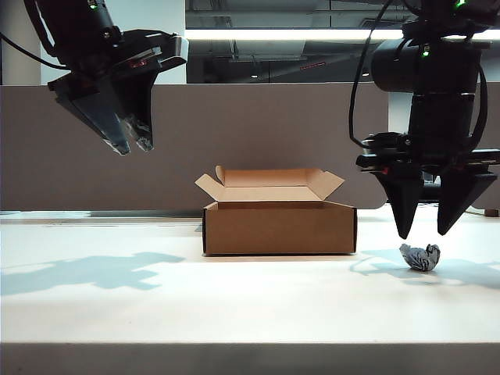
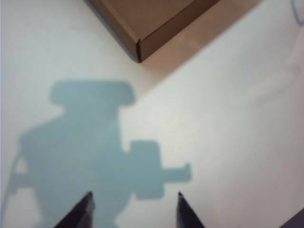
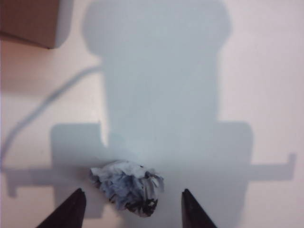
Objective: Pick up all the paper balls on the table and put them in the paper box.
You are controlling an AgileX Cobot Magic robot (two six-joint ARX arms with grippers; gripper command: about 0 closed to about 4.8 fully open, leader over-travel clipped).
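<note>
1. Off-white table [image 1: 234, 312] fills your foreground, crossed on the left by an arm's shadow.
2. Your right gripper [image 1: 428, 232] hangs fingers-down just above one crumpled paper ball [image 1: 420, 256] lying right of the box; its jaws are spread and empty.
3. Your brown cardboard box [image 1: 280, 226] sits mid-table, flaps up.
4. Your left gripper [image 1: 131, 146] hovers high to the box's left, spread, carrying nothing.
</note>
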